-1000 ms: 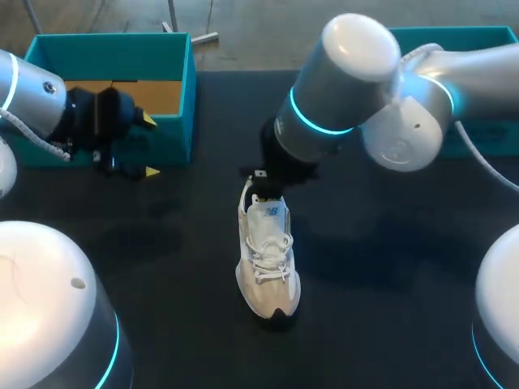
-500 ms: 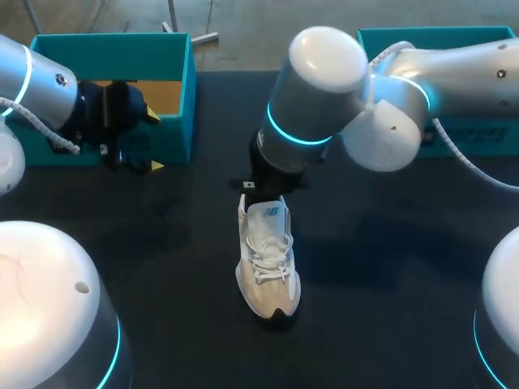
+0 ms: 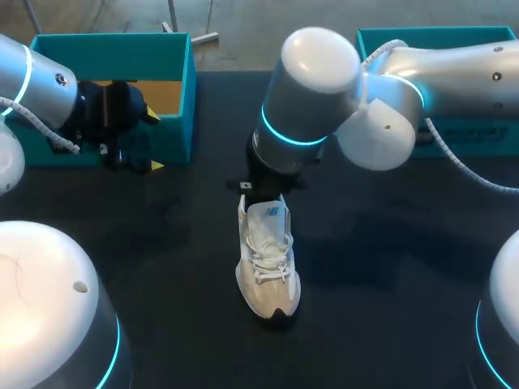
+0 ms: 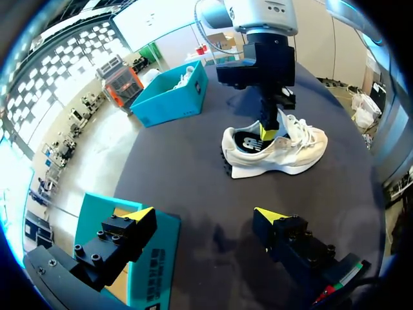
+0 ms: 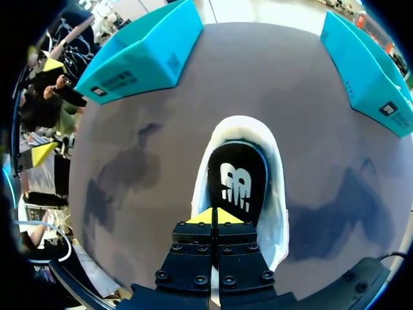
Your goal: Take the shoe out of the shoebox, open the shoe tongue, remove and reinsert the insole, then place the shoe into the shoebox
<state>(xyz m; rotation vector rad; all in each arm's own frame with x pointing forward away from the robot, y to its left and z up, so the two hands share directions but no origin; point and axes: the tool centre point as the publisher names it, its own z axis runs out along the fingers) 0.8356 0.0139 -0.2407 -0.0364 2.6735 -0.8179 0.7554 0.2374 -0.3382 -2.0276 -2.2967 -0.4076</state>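
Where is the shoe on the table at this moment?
In the head view the shoe stands on the table near its middle, between the left shoebox and the right shoebox, with the right claw at its heel opening.

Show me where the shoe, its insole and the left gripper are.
shoe (image 3: pixel 270 253), head view, on the laces.
insole (image 5: pixel 237 174), right wrist view, on its black top surface.
left gripper (image 4: pixel 205 214), left wrist view, midway between its open yellow tips.
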